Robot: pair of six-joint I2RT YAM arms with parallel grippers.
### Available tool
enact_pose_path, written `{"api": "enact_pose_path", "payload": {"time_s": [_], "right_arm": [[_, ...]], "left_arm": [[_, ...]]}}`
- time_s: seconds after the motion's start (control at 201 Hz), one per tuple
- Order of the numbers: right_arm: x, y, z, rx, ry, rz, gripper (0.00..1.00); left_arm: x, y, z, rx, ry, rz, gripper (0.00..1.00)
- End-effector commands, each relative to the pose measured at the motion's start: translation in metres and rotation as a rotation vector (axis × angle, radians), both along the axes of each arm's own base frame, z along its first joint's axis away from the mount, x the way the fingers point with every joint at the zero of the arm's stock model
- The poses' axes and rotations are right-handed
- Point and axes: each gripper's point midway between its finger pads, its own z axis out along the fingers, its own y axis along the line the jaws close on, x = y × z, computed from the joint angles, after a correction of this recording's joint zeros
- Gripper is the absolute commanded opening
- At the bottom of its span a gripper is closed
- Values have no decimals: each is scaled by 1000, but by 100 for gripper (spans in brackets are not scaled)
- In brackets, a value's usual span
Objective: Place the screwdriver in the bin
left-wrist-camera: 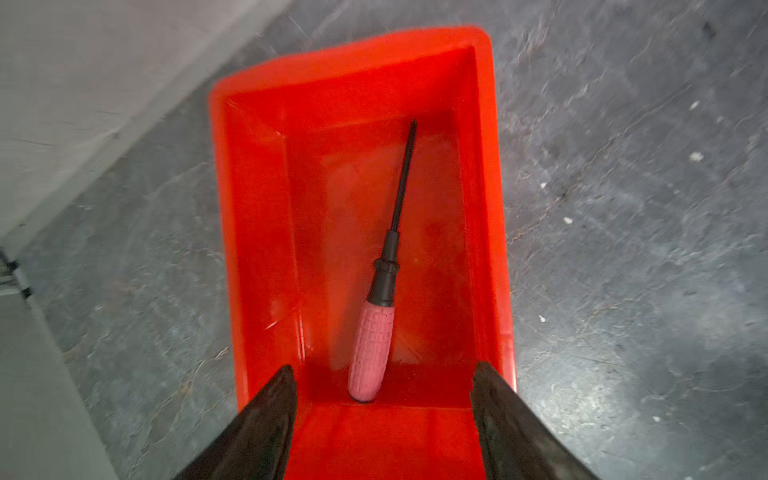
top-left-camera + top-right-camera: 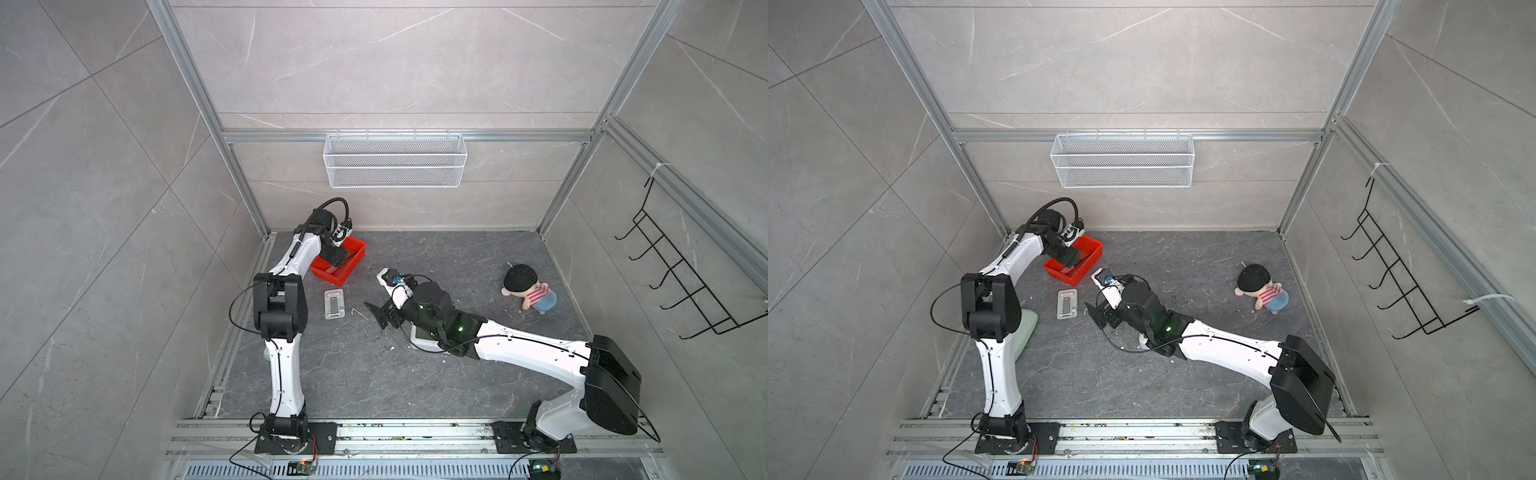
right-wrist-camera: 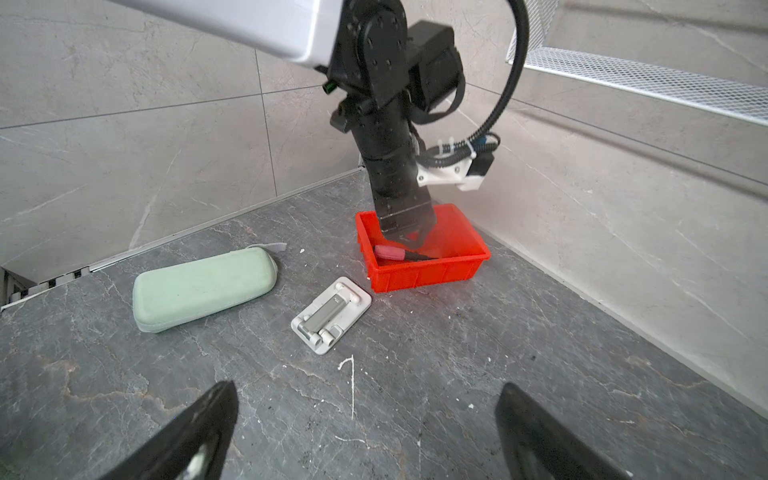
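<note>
Your left claw (image 1: 382, 399) hangs low over the near end of the bin (image 1: 492, 208), jaws spread, pinching nothing. In the left wrist view both fingers (image 1: 266, 424) stand apart, one on each side of the handle, with red floor showing between each finger and it.

The screwdriver (image 1: 380, 299) lies flat on the bin's floor, handle toward the claw, shaft running lengthwise toward the far wall, tip just short of it. The right wrist view agrees: the handle (image 3: 388, 252) sits inside the low walls beneath the left claw.

Judgement: the drop looks done, and what is left is the exit. Lift straight up, jaws held wide, until both tips clear the rim; a sideways pull could catch the wall and drag the light bin across the desk (image 2: 415, 257). Do not close on the way out.

Right claw (image 3: 365, 424) hangs spread and empty above the desk, well apart from the bin. The phone stand (image 3: 332, 314) and the green case (image 3: 203, 286) lie beside the bin; neither should block a vertical retreat.
</note>
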Motion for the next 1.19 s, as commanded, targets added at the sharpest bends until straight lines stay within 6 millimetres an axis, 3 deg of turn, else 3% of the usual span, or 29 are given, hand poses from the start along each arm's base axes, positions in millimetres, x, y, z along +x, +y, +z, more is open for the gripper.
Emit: {"api": "enact_pose_path", "payload": {"time_s": [0.0,0.224,0.577,0.737,0.921,1.045,1.184], "right_arm": [[-3,-3,13,47,-14,-15,99],[-5,-16,18,33,-52,-35,99],[-13,-70,14,-25,-83,-125,99],[-9,-113,11,-13,-74,-217,99],[4,-182,0,-20,-72,-372,99],[13,-231,-22,-41,-58,-490,99],[20,-267,-58,-75,-49,-577,99]], "left_arm": [[-6,1,63,-27,-139,38,78],[-39,-8,102,-49,-229,53,86],[-113,-20,120,-179,-369,104,100],[-136,-12,106,-260,-425,188,100],[-153,4,78,-265,-494,267,100],[-160,26,56,-270,-550,370,100],[-167,54,26,-321,-549,488,100]]}}
